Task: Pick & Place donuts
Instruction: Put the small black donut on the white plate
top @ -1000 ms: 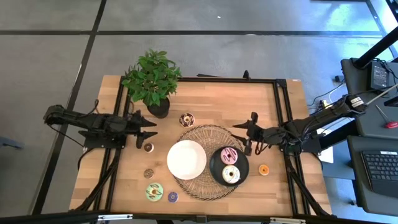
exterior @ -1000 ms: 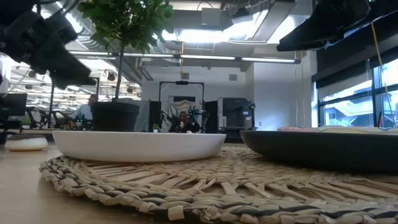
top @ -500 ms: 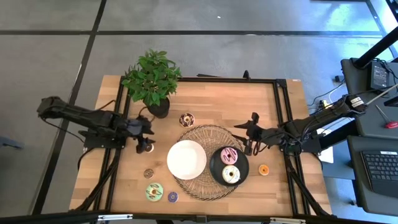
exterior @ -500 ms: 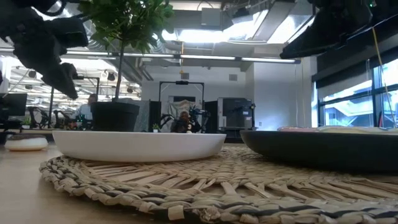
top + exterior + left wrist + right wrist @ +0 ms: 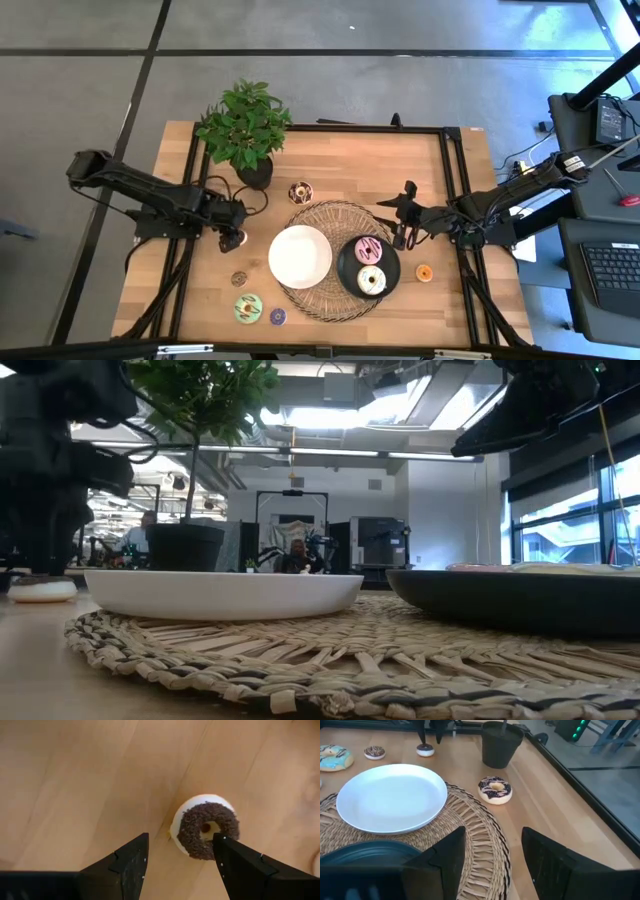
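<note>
My left gripper [image 5: 181,840] points down, open, over a tiny cream donut topped with chocolate sprinkles [image 5: 206,830], which lies flat on the wood [image 5: 238,238]. The fingers stand on either side of it, one close to its edge. My right gripper [image 5: 405,215] hovers open beside the black plate [image 5: 345,268], which holds a pink donut [image 5: 368,250] and a cream donut [image 5: 371,281]. A chocolate sprinkled donut [image 5: 300,192] lies near the plant pot. On the table also lie a green donut [image 5: 248,308], a purple one [image 5: 277,316], a brown one [image 5: 239,279] and an orange one [image 5: 424,272].
A white plate [image 5: 300,256] and the black plate sit on a round woven mat [image 5: 335,212] at mid-table. A potted plant [image 5: 245,135] stands at the far left, just behind my left gripper. Black frame rails run along the table's sides. Bare wood lies far right.
My left gripper has moved toward the table's near edge and down, tipping from roughly level to pointing down, and now stands over the tiny chocolate-topped donut with its fingers still open. The donut has stayed in place.
</note>
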Controlling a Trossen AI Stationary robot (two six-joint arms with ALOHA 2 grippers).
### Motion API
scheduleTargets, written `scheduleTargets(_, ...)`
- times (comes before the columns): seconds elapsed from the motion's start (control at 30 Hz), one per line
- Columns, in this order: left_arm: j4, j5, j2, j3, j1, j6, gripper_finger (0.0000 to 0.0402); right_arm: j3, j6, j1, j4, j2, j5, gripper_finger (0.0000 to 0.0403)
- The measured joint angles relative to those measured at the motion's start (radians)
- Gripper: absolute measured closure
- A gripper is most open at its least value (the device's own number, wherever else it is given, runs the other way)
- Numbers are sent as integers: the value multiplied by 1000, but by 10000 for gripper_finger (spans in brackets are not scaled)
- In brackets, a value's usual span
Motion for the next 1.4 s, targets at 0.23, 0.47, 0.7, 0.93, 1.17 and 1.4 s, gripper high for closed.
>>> scheduleTargets(0.23,14,-39,69,0,0,-1,188,0,-1,0,-2,0,0,208)
scheduleTargets(0.47,46,-35,97,0,0,-3,196,0,-3,0,-4,0,0,208)
scheduleTargets(0.7,50,0,99,0,0,0,250,0,-4,0,-5,0,0,208)
scheduleTargets(0.93,45,13,99,14,0,18,321,0,-4,0,-8,0,0,208)
scheduleTargets(1.17,55,41,99,137,0,71,383,0,-4,0,-13,0,0,208)
scheduleTargets(1.4,188,-85,157,263,-36,221,394,0,-1,0,-14,0,0,208)
